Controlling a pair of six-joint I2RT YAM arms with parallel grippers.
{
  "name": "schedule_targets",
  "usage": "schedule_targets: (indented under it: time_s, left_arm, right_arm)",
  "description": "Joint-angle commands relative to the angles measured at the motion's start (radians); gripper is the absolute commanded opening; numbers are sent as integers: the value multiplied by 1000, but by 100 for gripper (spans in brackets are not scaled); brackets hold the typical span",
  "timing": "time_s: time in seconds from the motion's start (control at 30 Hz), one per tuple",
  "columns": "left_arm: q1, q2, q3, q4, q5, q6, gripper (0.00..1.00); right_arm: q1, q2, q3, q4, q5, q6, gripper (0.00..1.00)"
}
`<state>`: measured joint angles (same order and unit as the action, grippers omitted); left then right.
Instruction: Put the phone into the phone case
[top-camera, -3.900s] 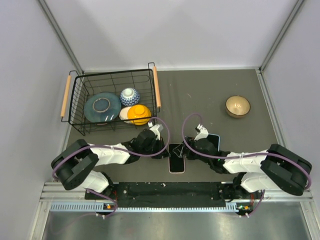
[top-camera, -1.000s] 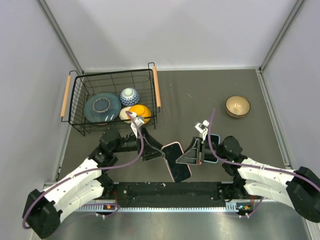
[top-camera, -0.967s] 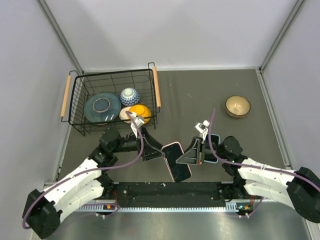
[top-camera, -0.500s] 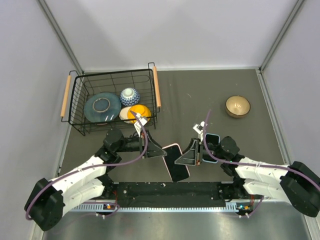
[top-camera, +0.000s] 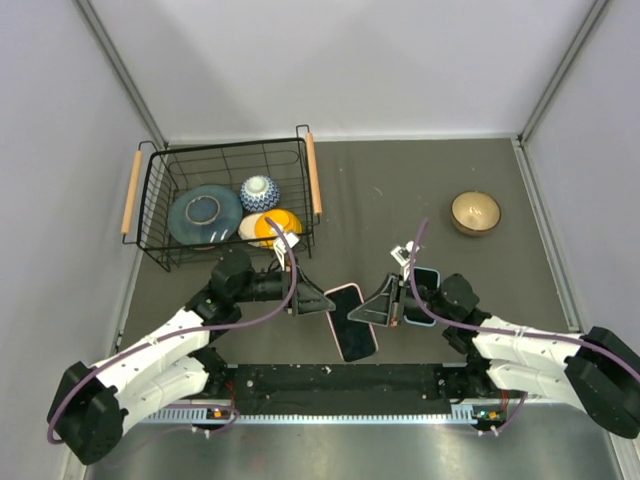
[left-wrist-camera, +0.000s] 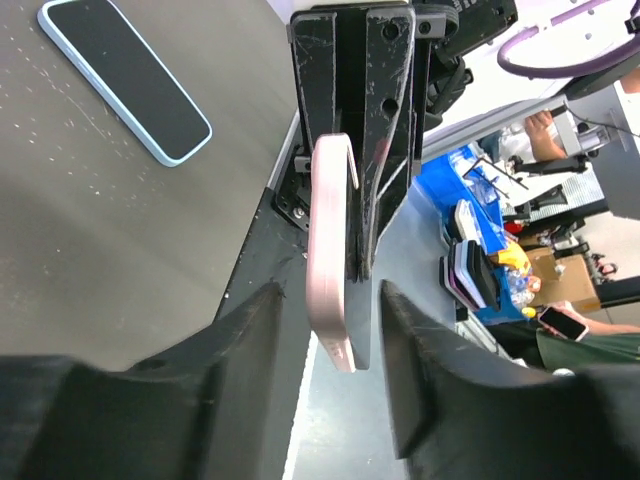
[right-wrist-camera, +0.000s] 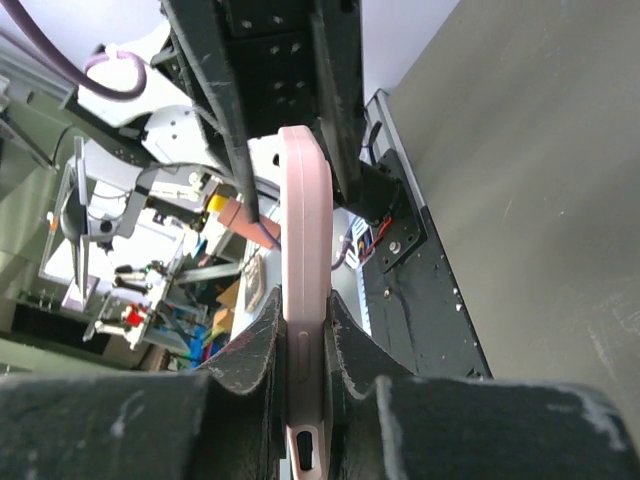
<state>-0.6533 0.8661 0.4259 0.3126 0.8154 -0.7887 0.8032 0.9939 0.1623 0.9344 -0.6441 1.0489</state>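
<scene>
The pink phone case (top-camera: 345, 293) hangs above the table's near edge with the phone's black screen (top-camera: 353, 328) facing up inside its rim. My right gripper (top-camera: 378, 308) is shut on its right side; in the right wrist view the case (right-wrist-camera: 303, 220) stands edge-on, pinched between both pads of the right gripper (right-wrist-camera: 305, 300). My left gripper (top-camera: 322, 303) is at the case's left edge. In the left wrist view the case (left-wrist-camera: 328, 240) and a dark slab against it sit between the left gripper's (left-wrist-camera: 330, 300) spread fingers, with gaps on both sides.
A black-faced slab with a light blue rim (top-camera: 422, 295) lies on the table behind my right gripper, also seen as the blue-rimmed slab (left-wrist-camera: 125, 75). A wire basket (top-camera: 150, 205) with dishes stands at the back left. A tan bowl (top-camera: 476, 211) sits at the back right.
My left arm has lifted its gripper higher above the table. The right gripper has closed on the case, and the cased phone has risen off the table.
</scene>
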Motion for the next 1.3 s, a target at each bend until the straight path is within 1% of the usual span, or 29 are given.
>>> schedule_targets:
  time_s: [0.0,0.13,0.23,0.27,0.37,0.5,0.57,0.63,0.67,0.73,0.77,0.83,0.87,0.9,0.97,1.0,1.1,1.2,1.23,1.27]
  left_arm:
    - [3,-10,-9,148,16,-43,57]
    - [-9,23,-87,311,21,-135,58]
    - [-61,69,-96,348,-7,-152,57]
    - [-95,82,-96,359,-15,-152,57]
    - [-135,111,-102,399,-28,-165,54]
    - [-143,108,-133,425,-53,-175,54]
    - [-149,106,-147,440,-59,-181,53]
    - [-157,116,-157,460,-62,-194,53]
    - [-160,123,-162,479,-64,-204,52]
    - [-160,149,-183,564,-59,-231,51]
    - [-160,158,-190,597,-59,-263,49]
    - [-160,195,-190,651,-53,-296,18]
    - [-160,206,-185,655,-45,-300,7]
    - [-160,220,-179,633,-45,-303,0]
    - [-161,221,-162,542,-71,-288,0]
    - [-160,212,-145,461,-85,-273,0]
    - [-161,173,-147,425,-111,-241,0]
    - [-160,127,-133,378,-136,-205,32]
    - [-160,119,-127,361,-143,-176,45]
    - [-160,111,-119,333,-150,-166,47]
  right_arm:
    - [7,-41,28,113,81,54,0]
    - [7,-26,60,127,84,80,0]
    - [7,-12,62,170,107,95,0]
    - [7,-9,62,173,116,97,0]
    - [5,-9,59,175,167,105,0]
    - [-9,-14,33,214,247,144,0]
    - [-12,-20,6,254,273,166,0]
    - [-15,-26,-3,256,291,166,0]
    - [-13,-29,-3,245,293,165,0]
    - [-13,-31,-6,251,297,169,0]
    - [-13,-34,-9,253,302,172,0]
    - [-13,-38,-9,239,308,166,0]
    - [-13,-44,-6,216,308,161,0]
    - [-13,-49,3,174,305,143,1]
    - [-13,-60,13,127,302,126,3]
    - [-15,-75,14,92,308,111,4]
    - [-13,-116,13,43,323,91,6]
    - [-13,-130,17,9,293,85,3]
    - [-13,-132,20,14,281,85,3]
    - [-13,-129,22,18,265,85,3]
